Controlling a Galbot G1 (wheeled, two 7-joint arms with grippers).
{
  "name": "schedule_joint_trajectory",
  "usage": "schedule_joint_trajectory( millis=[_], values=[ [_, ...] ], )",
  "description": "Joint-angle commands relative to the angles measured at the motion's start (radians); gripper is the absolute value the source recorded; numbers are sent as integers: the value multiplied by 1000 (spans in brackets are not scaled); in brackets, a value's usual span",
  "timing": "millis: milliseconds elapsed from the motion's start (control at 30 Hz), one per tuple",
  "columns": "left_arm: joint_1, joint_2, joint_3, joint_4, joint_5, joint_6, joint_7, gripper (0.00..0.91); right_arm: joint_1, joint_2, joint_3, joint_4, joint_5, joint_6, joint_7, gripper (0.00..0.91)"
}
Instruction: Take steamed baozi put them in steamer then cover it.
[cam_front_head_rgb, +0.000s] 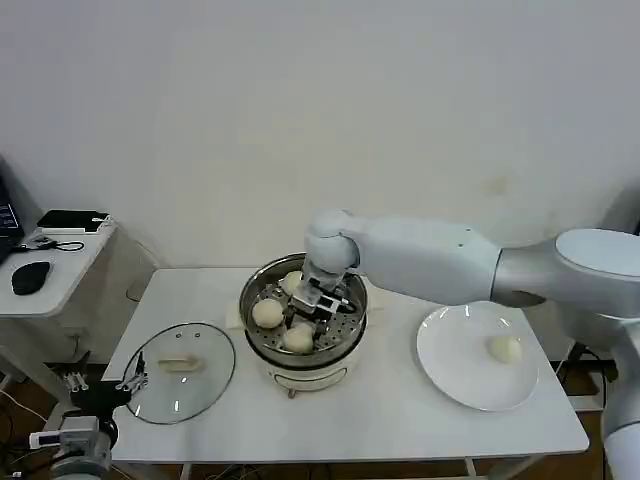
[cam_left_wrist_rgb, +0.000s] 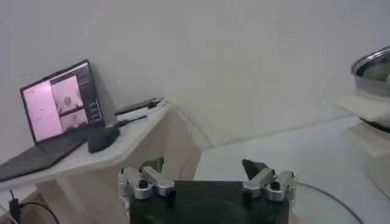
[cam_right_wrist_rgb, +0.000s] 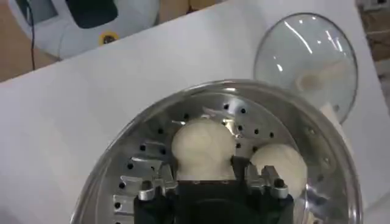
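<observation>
The shiny steamer (cam_front_head_rgb: 352, 322) stands on its white base at the table's middle. My right gripper (cam_front_head_rgb: 316, 301) reaches down into it, opening around a pale baozi (cam_right_wrist_rgb: 203, 146) just above the perforated tray (cam_right_wrist_rgb: 140, 164), with a finger on each side of the bun. Another baozi (cam_right_wrist_rgb: 279, 167) lies right beside it. In the head view, two baozi (cam_front_head_rgb: 267, 313) (cam_front_head_rgb: 298, 340) rest in the steamer near the gripper. One baozi (cam_front_head_rgb: 505, 348) is on the white plate (cam_front_head_rgb: 460, 375). The glass lid (cam_front_head_rgb: 180, 372) lies flat left of the steamer. My left gripper (cam_left_wrist_rgb: 207, 165) hangs open and empty off the table's front-left corner.
A white side table (cam_front_head_rgb: 50, 270) with a mouse and cables stands to the left, and a laptop (cam_left_wrist_rgb: 58, 100) sits on it. The steamer's rim (cam_left_wrist_rgb: 373, 64) shows far off in the left wrist view. Bare tabletop (cam_front_head_rgb: 390, 410) lies in front of the steamer.
</observation>
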Motion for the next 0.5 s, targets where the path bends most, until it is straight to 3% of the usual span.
schedule_joint_trajectory(
  millis=[33,200,300,367,500],
  values=[
    [-1,-1,1,1,1,1,-1,907,6,-33,2,9,-12,13,10,907],
    [-4,2,4,1,1,3,-1,907,18,-75,15,7,-9,6,29,907],
    [-8,5,4,2,0,3,0,907,15,-105,59,-7,-3,-20,70,907],
    [-8,8,4,3,-1,3,0,907,18,-125,97,-45,-1,-63,120,907],
    [-11,21,5,11,-1,3,1,907,44,-151,132,-123,50,-137,164,907]
  ],
)
